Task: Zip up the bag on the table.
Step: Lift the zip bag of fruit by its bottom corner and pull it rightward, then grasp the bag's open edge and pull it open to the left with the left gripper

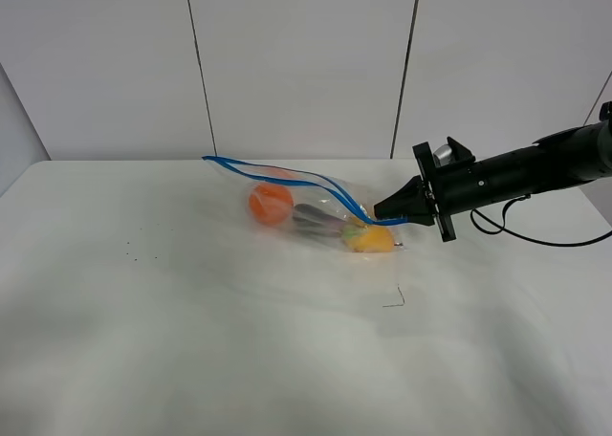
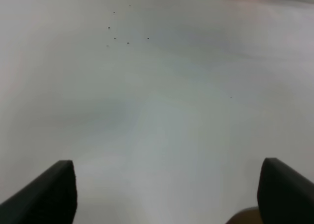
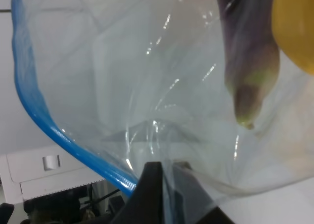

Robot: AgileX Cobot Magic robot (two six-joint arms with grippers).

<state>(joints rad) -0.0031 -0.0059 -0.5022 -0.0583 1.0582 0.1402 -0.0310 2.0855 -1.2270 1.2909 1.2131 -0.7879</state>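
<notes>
You'll find the bag (image 1: 320, 195) on the table (image 1: 191, 340) near its far edge, right of the middle. Inside it, the orange (image 1: 271, 204) lies at the left end, the eggplant (image 1: 316, 218) in the middle and the pear (image 1: 371, 238) at the right end (nearest the right gripper (image 1: 394, 211), which pinches the bag's right end). A small bent wire (image 1: 395, 300) lies toward the front edge, apart from the bag.

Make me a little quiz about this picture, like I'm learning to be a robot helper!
1. True or false: the left claw is holding the bag.
2. What is the right claw pinching? A a spoon, B the bag's zipper end, C nothing.
3. Fill in: the fruit in the bag farthest from the right claw is the ____.
Key: 1 false, it is open above the table; 2 B; 3 orange.
</notes>
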